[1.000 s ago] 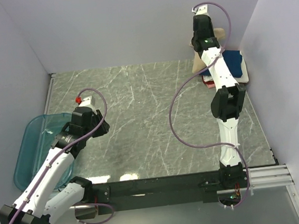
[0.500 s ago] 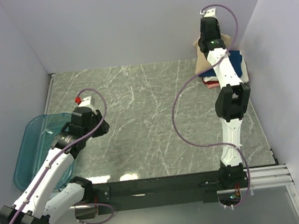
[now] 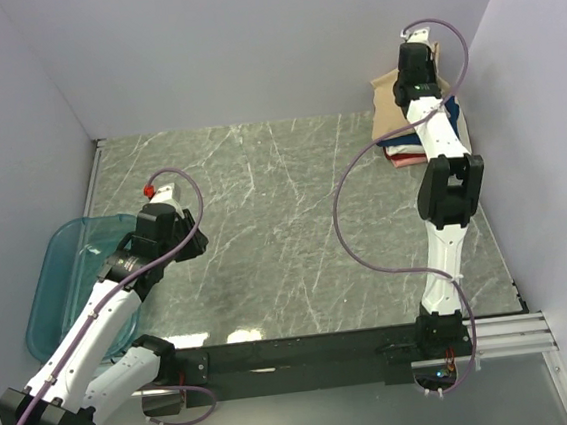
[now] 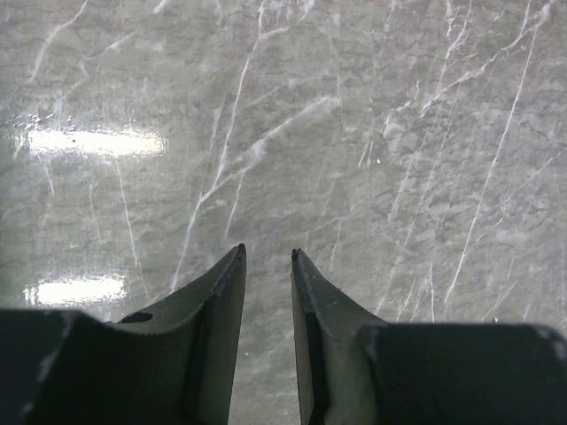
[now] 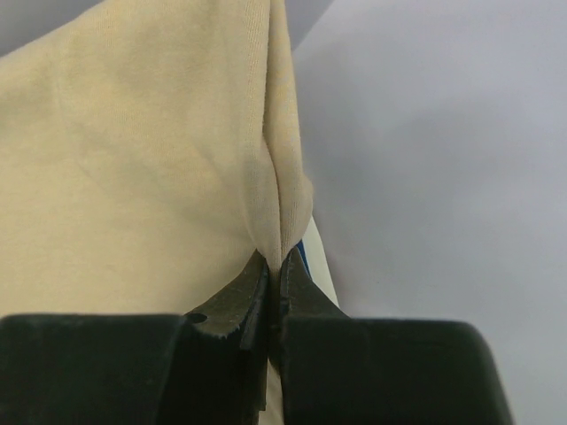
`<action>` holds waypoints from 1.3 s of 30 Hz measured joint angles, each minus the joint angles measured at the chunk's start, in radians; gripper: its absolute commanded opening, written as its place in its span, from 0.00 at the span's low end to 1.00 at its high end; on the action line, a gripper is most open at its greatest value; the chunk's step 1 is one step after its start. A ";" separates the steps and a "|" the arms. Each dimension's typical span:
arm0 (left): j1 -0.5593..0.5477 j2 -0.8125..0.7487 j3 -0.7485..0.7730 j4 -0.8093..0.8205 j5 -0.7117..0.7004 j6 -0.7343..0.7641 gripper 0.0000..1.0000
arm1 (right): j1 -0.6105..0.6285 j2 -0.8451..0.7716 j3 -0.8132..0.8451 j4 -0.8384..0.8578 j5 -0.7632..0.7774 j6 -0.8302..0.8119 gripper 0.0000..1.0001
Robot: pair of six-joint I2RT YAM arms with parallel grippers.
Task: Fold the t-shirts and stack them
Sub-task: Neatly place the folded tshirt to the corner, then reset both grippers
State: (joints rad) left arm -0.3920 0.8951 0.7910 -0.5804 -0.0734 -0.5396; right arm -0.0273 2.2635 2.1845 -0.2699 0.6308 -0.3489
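Gripping the tan t-shirt (image 5: 151, 159) tightly, the right pincer (image 5: 275, 266) holds it over the folded stack (image 3: 405, 155) at the far-right corner. The left pincer (image 4: 267, 257) hangs part-open, empty. Next likely: lower squarely, release.

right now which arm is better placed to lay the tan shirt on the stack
Right: the right gripper is shut on the tan t-shirt by the folded stack; the left gripper hangs empty over the table, far from both.
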 measured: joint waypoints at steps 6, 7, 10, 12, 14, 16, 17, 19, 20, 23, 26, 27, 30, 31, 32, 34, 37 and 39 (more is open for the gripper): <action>0.000 0.000 0.000 0.000 0.000 0.000 0.34 | -0.026 0.021 -0.020 0.053 0.002 0.000 0.03; 0.000 0.000 0.000 0.000 0.000 0.000 0.33 | -0.030 0.028 -0.020 0.057 0.002 0.000 0.06; 0.000 0.000 0.000 0.000 0.000 0.000 0.34 | -0.041 0.039 -0.029 0.077 0.006 0.003 0.26; 0.000 0.000 0.000 0.000 0.000 0.000 0.34 | -0.047 0.044 -0.032 0.091 0.015 0.012 0.52; 0.000 0.000 0.000 0.000 0.001 0.000 0.34 | -0.054 0.048 -0.032 0.106 0.029 0.024 0.70; 0.000 0.000 0.000 0.000 0.001 0.000 0.34 | -0.060 0.049 -0.032 0.112 0.042 0.032 0.80; 0.000 0.000 0.000 0.000 0.001 0.000 0.34 | -0.062 0.049 -0.031 0.113 0.043 0.035 0.81; 0.000 0.000 0.000 0.000 0.001 0.000 0.34 | -0.063 0.049 -0.029 0.112 0.044 0.052 0.82; 0.000 0.000 0.000 0.000 0.001 0.000 0.34 | -0.063 0.049 -0.028 0.110 0.044 0.061 0.83; 0.000 -0.001 0.000 0.000 0.001 0.000 0.34 | -0.057 0.049 -0.028 0.108 0.046 0.082 0.84; 0.000 -0.002 0.000 0.000 0.001 0.000 0.34 | -0.038 0.049 -0.028 0.100 0.057 0.099 0.85; 0.000 -0.002 0.000 0.000 0.001 0.000 0.34 | -0.027 0.048 -0.028 0.096 0.059 0.108 0.85; 0.000 -0.003 0.000 0.000 0.001 0.000 0.34 | 0.016 0.045 -0.029 0.072 0.059 0.141 0.85; 0.001 -0.003 0.000 0.000 0.001 0.000 0.34 | 0.034 0.040 -0.034 0.060 0.059 0.154 0.85; 0.001 -0.003 0.000 0.000 0.001 0.000 0.34 | 0.050 0.036 -0.036 0.050 0.058 0.167 0.85; 0.005 -0.003 0.000 0.000 0.005 0.000 0.34 | 0.093 0.014 -0.056 0.029 0.054 0.204 0.85; 0.012 -0.003 0.000 0.000 0.005 0.001 0.34 | 0.161 -0.042 -0.116 0.000 0.014 0.269 0.85; 0.018 -0.003 0.000 0.000 0.005 0.000 0.34 | 0.210 -0.109 -0.193 -0.033 -0.039 0.331 0.85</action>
State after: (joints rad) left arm -0.3740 0.8925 0.7906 -0.5804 -0.0685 -0.5392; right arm 0.1825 2.1540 1.9915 -0.3031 0.5922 -0.0181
